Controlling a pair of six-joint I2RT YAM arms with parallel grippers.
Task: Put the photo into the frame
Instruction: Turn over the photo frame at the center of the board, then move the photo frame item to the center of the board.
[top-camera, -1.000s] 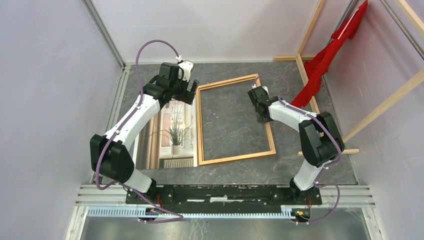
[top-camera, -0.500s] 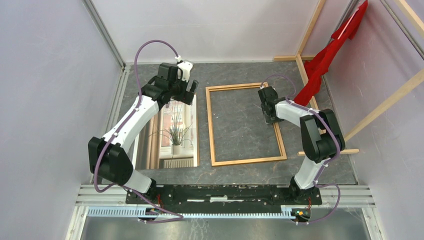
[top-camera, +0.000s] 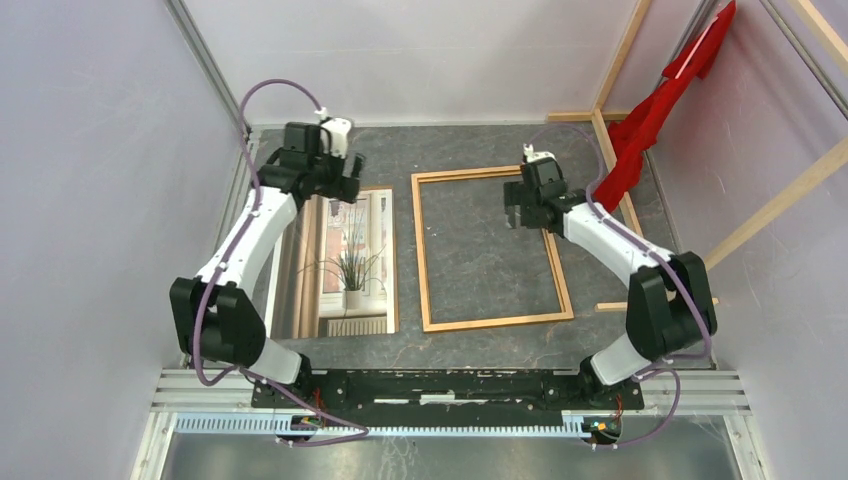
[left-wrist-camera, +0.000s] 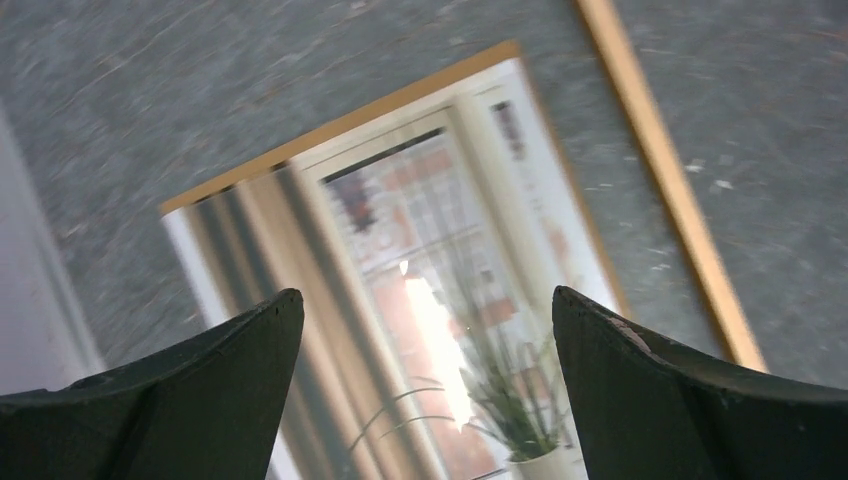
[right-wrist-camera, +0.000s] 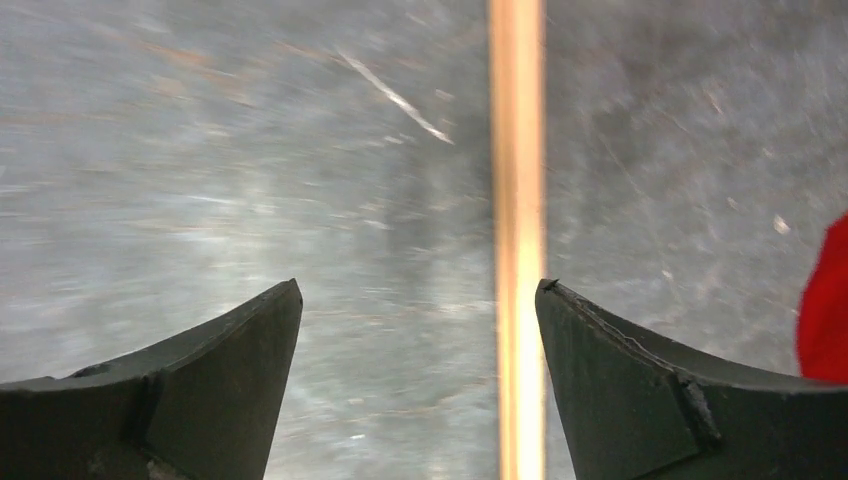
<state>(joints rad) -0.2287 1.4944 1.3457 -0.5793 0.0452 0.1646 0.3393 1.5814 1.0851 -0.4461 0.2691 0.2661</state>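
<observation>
The photo (top-camera: 340, 265), a print of a spiky potted plant by a window, lies flat on the left of the grey table. The frame (top-camera: 422, 250), thin orange-brown wood, lies flat just to its right with bare table inside it. My left gripper (top-camera: 343, 185) hangs open over the photo's far edge; in the left wrist view the photo (left-wrist-camera: 400, 220) shows between the wide fingers (left-wrist-camera: 427, 291). My right gripper (top-camera: 515, 212) hovers open above the frame's far right part. In the right wrist view the frame's rail (right-wrist-camera: 517, 200) runs beside the right finger, untouched (right-wrist-camera: 420, 285).
Pale wooden beams (top-camera: 610, 150) with a red cloth (top-camera: 650, 120) stand at the back right, close to the frame's right rail. A metal rail (top-camera: 235, 200) and the wall bound the left side. The red cloth (right-wrist-camera: 828, 300) shows at the right wrist view's edge.
The right gripper slid the frame to the right, away from the photo, then opened, let go of its right rail and lifted toward the back. The left gripper drew back to the left, still open.
</observation>
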